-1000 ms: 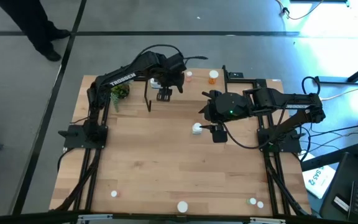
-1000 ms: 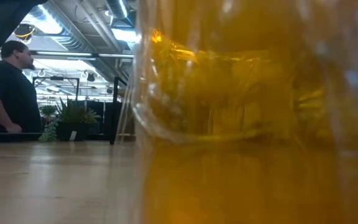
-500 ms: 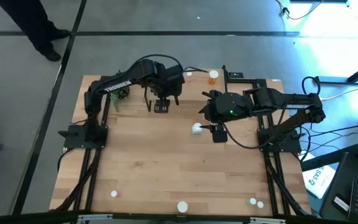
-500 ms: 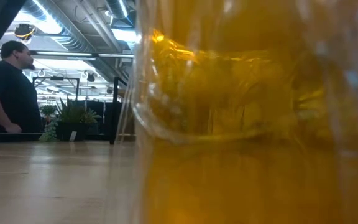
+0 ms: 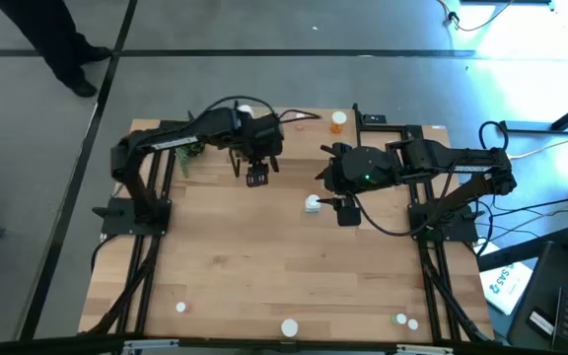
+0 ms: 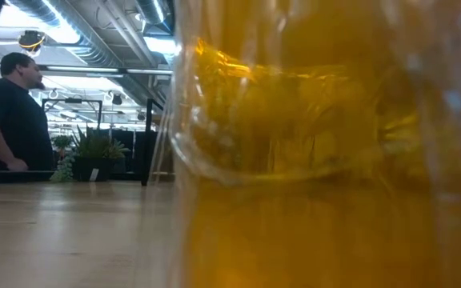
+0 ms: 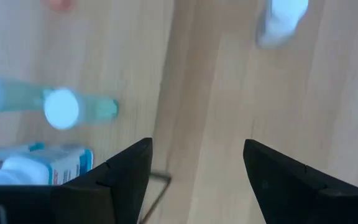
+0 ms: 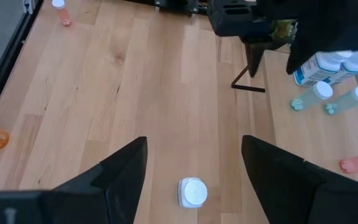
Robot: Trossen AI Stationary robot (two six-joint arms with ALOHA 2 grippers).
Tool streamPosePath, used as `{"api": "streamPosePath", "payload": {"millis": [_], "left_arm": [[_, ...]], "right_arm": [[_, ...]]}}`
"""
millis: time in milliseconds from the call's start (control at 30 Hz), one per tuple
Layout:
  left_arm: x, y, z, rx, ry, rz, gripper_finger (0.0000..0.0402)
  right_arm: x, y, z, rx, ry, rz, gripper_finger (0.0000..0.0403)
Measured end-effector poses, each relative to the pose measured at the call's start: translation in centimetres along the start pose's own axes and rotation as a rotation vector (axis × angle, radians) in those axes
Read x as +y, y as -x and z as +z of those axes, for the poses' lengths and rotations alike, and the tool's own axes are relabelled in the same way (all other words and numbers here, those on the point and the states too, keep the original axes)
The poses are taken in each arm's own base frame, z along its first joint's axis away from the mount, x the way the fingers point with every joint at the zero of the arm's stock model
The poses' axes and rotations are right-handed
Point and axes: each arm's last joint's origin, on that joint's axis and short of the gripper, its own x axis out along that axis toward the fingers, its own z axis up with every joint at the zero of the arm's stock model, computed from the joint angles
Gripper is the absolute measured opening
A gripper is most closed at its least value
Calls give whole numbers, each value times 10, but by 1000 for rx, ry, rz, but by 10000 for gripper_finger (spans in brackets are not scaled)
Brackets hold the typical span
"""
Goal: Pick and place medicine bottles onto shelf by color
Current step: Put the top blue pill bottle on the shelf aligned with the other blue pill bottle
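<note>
**Wood shelf: left arm drawn back toward table middle**

Since the earlier frame the left gripper [image 5: 257, 176] has shifted off the shelf [image 8: 316, 115] toward the table's middle; fingers spread wide, holding nothing. The right gripper [image 5: 346, 210] is unmoved, jaws wide, a white bottle [image 5: 313, 204] just beside it. Pale green bottles [image 8: 321, 94] stand on the shelf; an orange bottle [image 5: 337, 121] sits at the far edge.

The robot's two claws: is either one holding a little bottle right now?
No. The left gripper is open over the table just off the shelf, and the right gripper is open above a white bottle.
</note>
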Motion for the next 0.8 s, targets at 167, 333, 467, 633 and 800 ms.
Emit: {"api": "streamPosePath", "payload": {"millis": [167, 333, 467, 633, 800], "left_arm": [[-5, 6, -19, -174, 52, 37, 229], [-12, -7, -32, -305, 65, 48, 207], [-11, -24, -38, -321, 72, 51, 188], [-3, -39, -45, -305, 88, 85, 173], [3, -44, -45, -329, 62, 118, 163]], "right_arm": [[0, 0, 1, -8, -1, 0, 264], [0, 0, 1, -9, -2, -1, 264], [0, 0, 2, -18, -3, -1, 264], [0, 0, 2, -18, -3, -1, 264], [0, 0, 2, -18, -3, -1, 264]]}}
